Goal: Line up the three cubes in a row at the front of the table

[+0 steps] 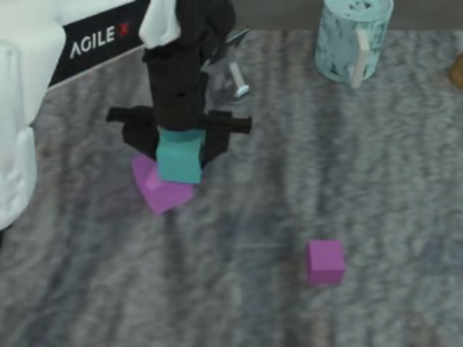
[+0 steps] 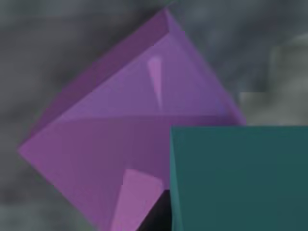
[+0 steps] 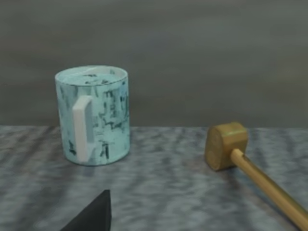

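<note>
- Progress: the row is judged not yet formed. No two of the three cubes are seen lying side by side in a line at the front of the table.
- Teal cube: held off the surface by the left gripper, at the left half of the table, toward the back. It is pinched between the dark fingers, which are closed against its sides; only its lower part shows below the gripper body in the top view.
- Light-purple cube: resting on the table directly under and just in front of the teal cube, turned at an angle to the table edges. In the left wrist view its top face fills most of the picture, with the teal cube overlapping one corner.
- Magenta cube: alone on the table, right of centre and nearest the front, well apart from the other two.
- Remaining, as judged: the teal cube to be set down, then all three brought into line.
- Right gripper: not seen in the top view; whether its fingers are spread or closed cannot be told. Its wrist view shows a mug and a wooden mallet.
</note>
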{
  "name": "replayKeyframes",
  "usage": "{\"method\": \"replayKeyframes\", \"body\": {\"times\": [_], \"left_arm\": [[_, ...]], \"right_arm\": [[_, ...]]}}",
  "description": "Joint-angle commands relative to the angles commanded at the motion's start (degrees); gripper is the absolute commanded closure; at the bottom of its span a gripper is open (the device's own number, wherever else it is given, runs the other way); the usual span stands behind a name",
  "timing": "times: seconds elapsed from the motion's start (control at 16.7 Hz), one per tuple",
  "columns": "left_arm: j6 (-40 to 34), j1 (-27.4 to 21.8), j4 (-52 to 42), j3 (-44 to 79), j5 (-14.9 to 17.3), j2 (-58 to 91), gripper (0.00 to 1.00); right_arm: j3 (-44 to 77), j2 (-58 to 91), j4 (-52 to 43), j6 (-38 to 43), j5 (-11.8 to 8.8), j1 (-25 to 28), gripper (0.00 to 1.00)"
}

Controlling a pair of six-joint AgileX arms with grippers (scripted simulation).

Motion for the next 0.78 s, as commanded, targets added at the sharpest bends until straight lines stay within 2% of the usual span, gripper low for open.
{"method": "replayKeyframes", "body": {"times": [0.18, 0.36, 0.54, 0.78], "left_arm": [[-14.7, -9.3, 0.4, -3.1, -0.1, -2.4, 1.0], [-24.4, -16.7, 1.2, -5.6, -0.4, -4.9, 1.0], [-28.6, -20.3, 1.9, -7.1, -0.7, -6.7, 1.0], [-28.6, -20.3, 1.9, -7.0, -0.6, -6.6, 1.0]], "right_arm": [[0.0, 0.0, 0.0, 0.0, 0.0, 0.0, 0.0], [0.0, 0.0, 0.0, 0.0, 0.0, 0.0, 0.0], [0.0, 0.0, 0.0, 0.0, 0.0, 0.0, 0.0], [0.0, 0.0, 0.0, 0.0, 0.0, 0.0, 0.0]]}}
